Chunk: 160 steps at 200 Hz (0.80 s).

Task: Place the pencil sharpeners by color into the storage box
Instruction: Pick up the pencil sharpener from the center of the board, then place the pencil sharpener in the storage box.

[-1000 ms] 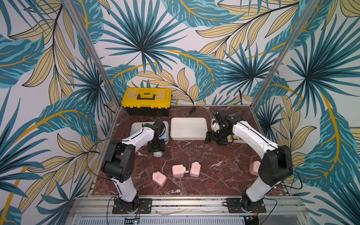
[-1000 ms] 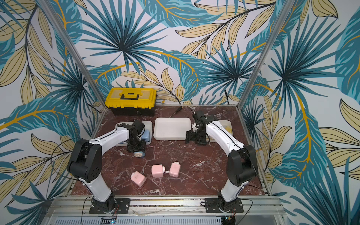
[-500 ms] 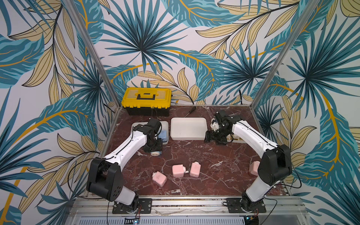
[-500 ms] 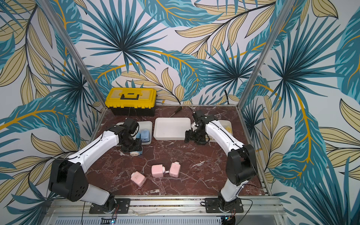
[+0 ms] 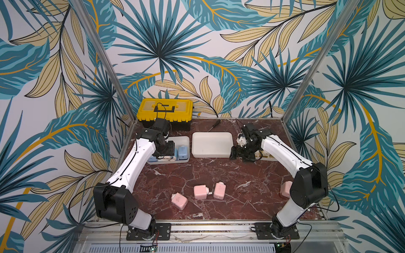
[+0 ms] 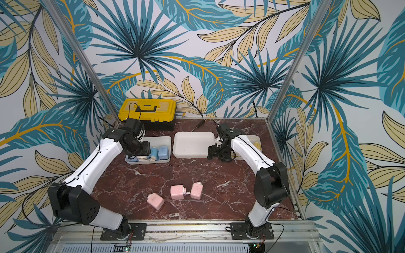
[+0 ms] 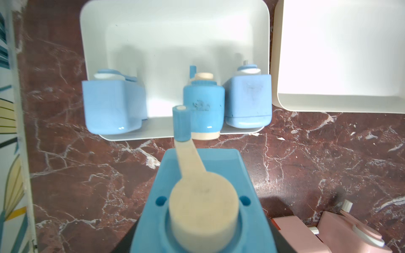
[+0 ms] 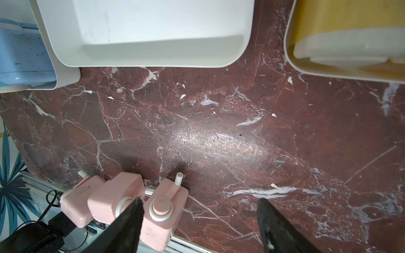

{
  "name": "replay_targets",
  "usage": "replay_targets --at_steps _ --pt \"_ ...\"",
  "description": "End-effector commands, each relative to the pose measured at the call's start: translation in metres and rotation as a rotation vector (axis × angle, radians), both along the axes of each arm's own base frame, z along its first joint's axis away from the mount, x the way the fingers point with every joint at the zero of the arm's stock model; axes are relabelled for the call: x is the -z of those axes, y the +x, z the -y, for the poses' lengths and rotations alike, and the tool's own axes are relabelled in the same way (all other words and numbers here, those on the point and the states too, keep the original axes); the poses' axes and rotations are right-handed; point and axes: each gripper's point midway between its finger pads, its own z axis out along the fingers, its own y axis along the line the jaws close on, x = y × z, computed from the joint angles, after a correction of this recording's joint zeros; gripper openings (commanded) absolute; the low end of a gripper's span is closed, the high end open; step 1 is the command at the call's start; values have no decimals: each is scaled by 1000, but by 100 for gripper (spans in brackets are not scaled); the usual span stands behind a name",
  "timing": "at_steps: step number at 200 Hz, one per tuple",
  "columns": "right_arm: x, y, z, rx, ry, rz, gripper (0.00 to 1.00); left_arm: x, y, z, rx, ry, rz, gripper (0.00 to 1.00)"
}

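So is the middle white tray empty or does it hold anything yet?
Empty. The middle white tray shows a bare floor in both top views; the pink pencil sharpeners lie out on the marble tabletop.

blue sharpeners (image 7: 203, 109), pink sharpeners (image 5: 200, 192), perhaps yellow ones (image 8: 350, 32), red-brown marbled table (image 5: 197, 173).

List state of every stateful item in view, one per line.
left gripper: shut on blue sharpener, over the left tray.
right gripper: open, empty.
left tray: three blue sharpeners standing inside.
middle tray: empty.
right tray: holds yellow sharpeners.
pink sharpeners: four loose on the table.
toolbox: lid closed.
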Motion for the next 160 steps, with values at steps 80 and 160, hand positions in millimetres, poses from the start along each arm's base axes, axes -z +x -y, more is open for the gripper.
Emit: replay_targets --at_steps 80,160 --pt "7 0 -1 4 -14 -41 82 23 69 -35 29 28 -46 43" --pt "14 0 -2 12 -12 -63 82 67 69 -40 -3 -21 -161 42"
